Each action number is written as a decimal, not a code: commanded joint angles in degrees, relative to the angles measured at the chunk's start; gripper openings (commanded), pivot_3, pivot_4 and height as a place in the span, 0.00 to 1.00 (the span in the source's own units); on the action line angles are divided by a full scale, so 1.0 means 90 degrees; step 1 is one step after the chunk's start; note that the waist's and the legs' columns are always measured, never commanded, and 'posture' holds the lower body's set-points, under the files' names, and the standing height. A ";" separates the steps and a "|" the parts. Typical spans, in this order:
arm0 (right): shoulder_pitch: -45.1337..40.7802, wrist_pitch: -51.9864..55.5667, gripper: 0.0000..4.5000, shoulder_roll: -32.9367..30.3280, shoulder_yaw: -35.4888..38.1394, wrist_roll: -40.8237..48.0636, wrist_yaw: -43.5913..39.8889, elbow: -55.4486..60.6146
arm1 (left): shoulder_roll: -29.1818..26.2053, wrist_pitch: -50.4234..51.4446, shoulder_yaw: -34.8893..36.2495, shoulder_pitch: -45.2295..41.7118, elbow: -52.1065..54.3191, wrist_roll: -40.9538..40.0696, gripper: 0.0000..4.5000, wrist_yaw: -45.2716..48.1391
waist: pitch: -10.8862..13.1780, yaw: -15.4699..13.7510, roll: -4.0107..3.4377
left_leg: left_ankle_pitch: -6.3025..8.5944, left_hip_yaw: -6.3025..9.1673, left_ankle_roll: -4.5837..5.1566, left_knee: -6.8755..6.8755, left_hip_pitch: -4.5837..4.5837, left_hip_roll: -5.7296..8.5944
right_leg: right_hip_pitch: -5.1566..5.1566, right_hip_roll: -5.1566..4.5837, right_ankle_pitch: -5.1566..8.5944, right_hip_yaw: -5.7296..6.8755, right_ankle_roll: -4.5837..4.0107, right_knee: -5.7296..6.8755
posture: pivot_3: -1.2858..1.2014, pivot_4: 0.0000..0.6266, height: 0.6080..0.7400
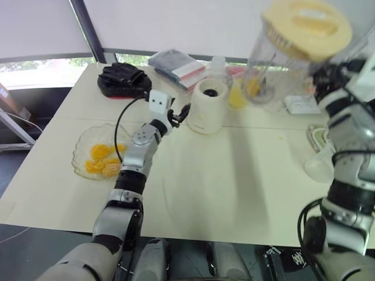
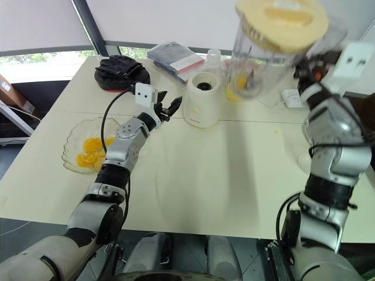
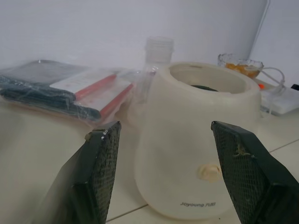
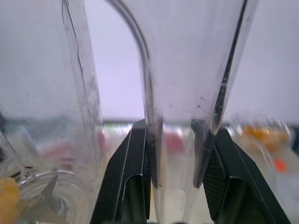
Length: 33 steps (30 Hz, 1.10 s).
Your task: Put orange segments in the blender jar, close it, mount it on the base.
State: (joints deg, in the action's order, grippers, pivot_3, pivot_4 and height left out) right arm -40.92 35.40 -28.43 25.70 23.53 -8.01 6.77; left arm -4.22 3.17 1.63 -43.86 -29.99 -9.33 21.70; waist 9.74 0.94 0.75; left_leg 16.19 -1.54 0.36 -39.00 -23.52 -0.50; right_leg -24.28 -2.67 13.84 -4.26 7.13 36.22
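Jar [image 2: 258, 64] hangs in the upper right of the frame, clear of the worktop [image 1: 234, 175], with the yellow lid [image 2: 281, 20] on top. Its outline is blurred, so I cannot confirm how firmly the lid is seated. Something yellow-orange sits low inside the jar beside the blade [image 4: 46, 193]; I take it for fruit already loaded.

Right tool [image 4: 180, 130]: fingers pinched narrow on the clear handle [image 4: 177, 186] of the jar, one pad on each side. Gripping by the handle leaves the jar's foot free, which is the part that has to go into the base.

Base [image 1: 206, 105] stands upright at upper centre of the frame, its socket facing up and uncovered. The jar is up and to the right of it, not yet over it.

Left tool [image 2: 169, 104]: fingers spread wide, holding nothing. It sits just beside the base on its left; in the wrist view the two fingers [image 3: 100, 158] frame the base with a gap only at the left finger, the right one overlapping the base's right side. Judgement: it is posted there to steady the base, so the base does not slide or tip when the jar comes down.

Bowl [image 1: 79, 146] at centre left of the frame holds several orange segments [image 1: 99, 155], well apart from both tools.

Judgement: filling and closing look done, and mounting is the step in hand. The jar needs carrying left and lowering square onto the socket. Risks are a tilted foot catching the rim, or the base shifting if the left tool is not closed on it.
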 commanded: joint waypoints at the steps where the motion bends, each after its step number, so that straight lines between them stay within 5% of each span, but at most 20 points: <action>1: -0.1013 -0.0122 0.22 -0.0097 -0.0097 0.0158 -0.0026 -0.0442 | 0.0051 -0.0080 -0.0039 0.0137 0.0513 0.0060 0.71 -0.0156 | 0.0000 0.0002 0.0000 | 0.0000 0.0000 0.0000 0.0000 0.0000 -0.0001 | 0.0000 0.0000 0.0000 0.0000 0.0000 -0.0001 | 0.52 0.24 1.00; 9: -0.2422 -0.0982 0.22 0.0196 -0.0835 -0.0234 -0.0506 -0.2528 | 0.0193 -0.0163 0.0069 0.0697 0.1267 0.0255 0.71 -0.1009 | 0.0000 0.0008 -0.0001 | 0.0000 -0.0003 0.0000 0.0007 -0.0001 -0.0014 | -0.0005 -0.0002 0.0000 0.0001 0.0000 -0.0001 | 0.52 0.24 1.00; 15: -0.3030 -0.2113 0.22 0.0521 -0.1153 -0.0626 -0.0908 -0.4720 | -0.0368 -0.0530 0.0523 0.1001 0.1697 0.0810 0.71 -0.2129 | 0.0000 0.0016 -0.0001 | 0.0000 -0.0006 0.0000 0.0009 -0.0002 -0.0018 | -0.0007 -0.0008 -0.0001 0.0002 0.0000 -0.0001 | 0.52 0.24 1.00; 22: -0.3381 -0.2894 0.22 0.0724 -0.1237 -0.0792 -0.1215 -0.6126 | -0.1211 -0.0020 0.0866 0.1815 0.3006 0.0632 0.71 -0.1755 | 0.0002 0.0026 -0.0005 | -0.0003 -0.0014 -0.0008 0.0042 -0.0003 -0.0022 | -0.0024 -0.0018 -0.0001 0.0002 0.0000 -0.0002 | 0.52 0.24 1.00; 29: -0.3629 -0.3335 0.22 0.0791 -0.1236 -0.0882 -0.1322 -0.6910 | -0.1759 0.1253 0.0915 0.2456 0.4595 -0.0617 0.71 -0.0452 | 0.0003 0.0018 -0.0004 | -0.0030 -0.0013 -0.0056 0.0092 -0.0003 -0.0014 | -0.0032 -0.0034 -0.0003 0.0009 -0.0002 -0.0010 | 0.52 0.24 1.00; 33: -0.3766 -0.3533 0.22 0.0787 -0.1226 -0.0945 -0.1342 -0.7298 | -0.2317 0.3038 0.0806 0.3062 0.5803 -0.2427 0.71 0.0812 | 0.0004 0.0099 -0.0006 | -0.0030 -0.0011 -0.0057 0.0100 -0.0002 -0.0016 | -0.0034 -0.0034 -0.0002 0.0010 -0.0004 -0.0011 | 0.52 0.24 1.00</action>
State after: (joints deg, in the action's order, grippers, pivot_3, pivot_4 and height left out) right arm -71.68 5.72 -20.91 13.90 14.87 -19.68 -59.36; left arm -23.99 26.18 9.21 -16.82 17.39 -25.61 25.37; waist 9.77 1.83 0.70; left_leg 15.91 -1.63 -0.16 -38.06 -23.54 -0.65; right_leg -24.59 -2.98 13.83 -4.17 7.09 36.11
